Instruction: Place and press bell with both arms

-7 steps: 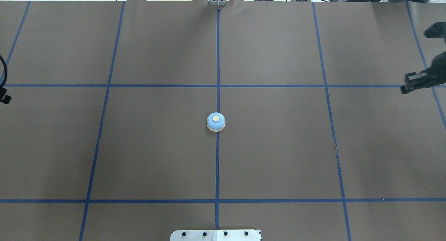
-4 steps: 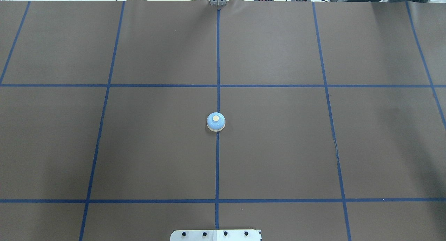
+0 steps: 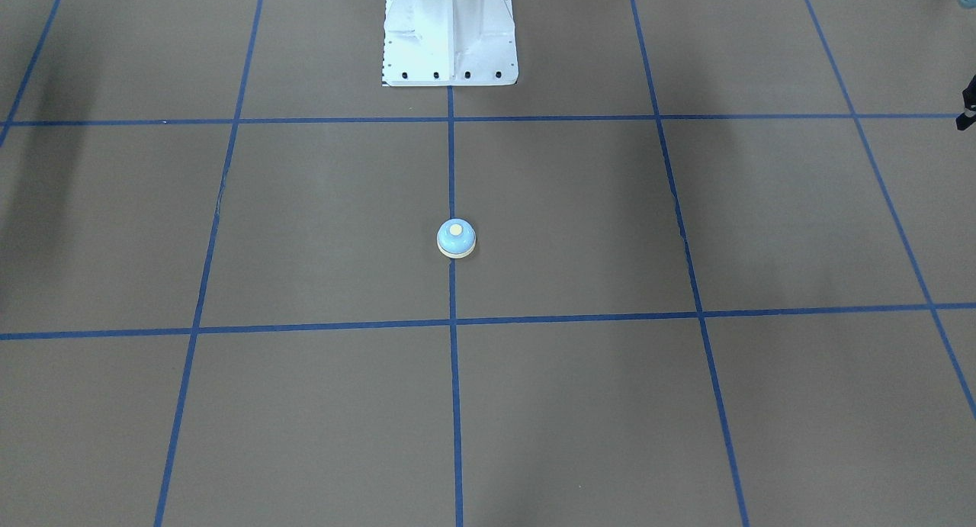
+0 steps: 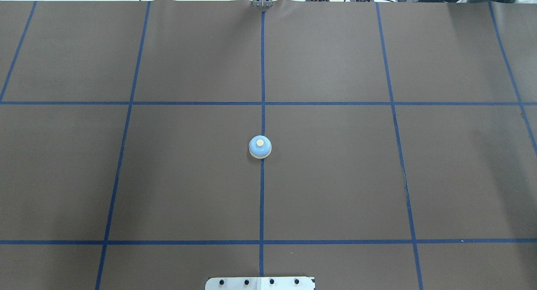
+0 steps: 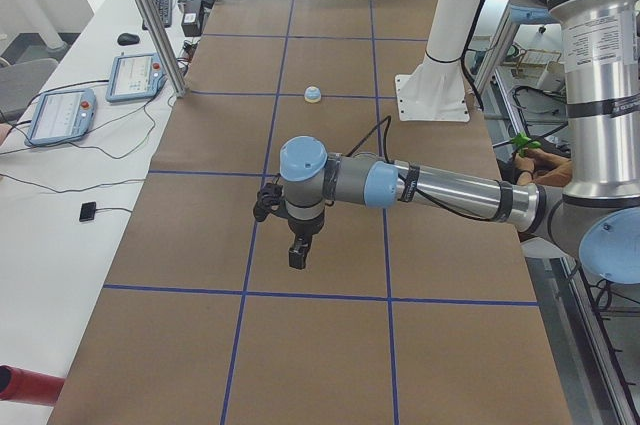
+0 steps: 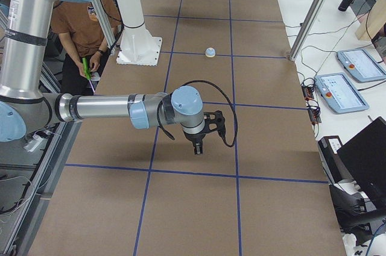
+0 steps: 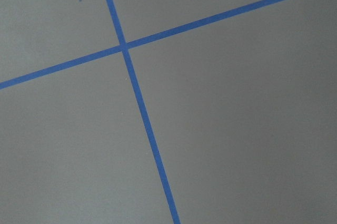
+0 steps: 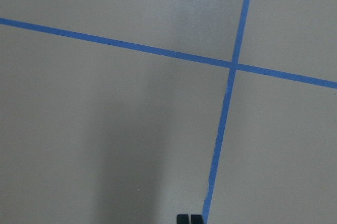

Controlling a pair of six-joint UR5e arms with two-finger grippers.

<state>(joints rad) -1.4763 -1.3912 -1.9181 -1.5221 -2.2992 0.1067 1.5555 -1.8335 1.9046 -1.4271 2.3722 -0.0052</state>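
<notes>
The bell, a small light-blue dome with a cream button, stands upright on the centre tape line of the brown table; it also shows in the front view and both side views. Nothing touches it. My left gripper hangs over the table's left end, far from the bell; I cannot tell if it is open or shut. My right gripper hangs over the table's right end, also far away. In the right wrist view its two black fingertips are moving apart, empty.
The white bolted pedestal stands at the robot's side of the table, behind the bell. Blue tape lines grid the brown surface. Aluminium posts and teach pendants sit along the far edge. A seated person is beside the pedestal.
Both grippers, seen at the left and right edges of the overhead view 0.9 s ago, have drawn outward and left that view. The bell has not moved.
</notes>
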